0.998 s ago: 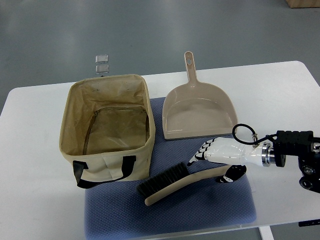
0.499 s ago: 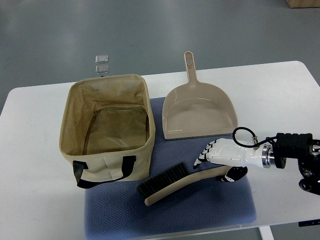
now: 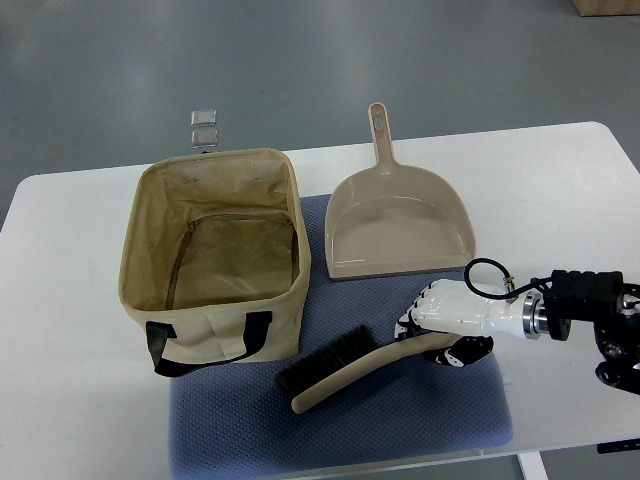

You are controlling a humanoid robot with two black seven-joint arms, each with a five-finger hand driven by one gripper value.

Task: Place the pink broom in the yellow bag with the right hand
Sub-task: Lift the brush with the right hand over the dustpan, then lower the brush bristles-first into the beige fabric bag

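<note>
Top view: white table carrying a blue-grey textured mat; on the mat's left portion, a yellowish fabric bag, open-topped and upright, black strap handle on its near side, interior visible and holding nothing; on the far part of the mat's right half, a beige-pink dustpan, handle pointing away from the robot, its front lip resting on the mat; on the mat, near the bag's front right corner, the broom, beige-pink handle with dark bristles, lying flat and diagonal, bristle end toward the bag, handle end toward the right; right hand, white with black joints, entering from the right edge on a black-cuffed arm, set over the handle end of the broom, fingers curled down at the handle, thumb on the near side, whether the grasp is fully closed cannot be told; broom outside the bag
</note>
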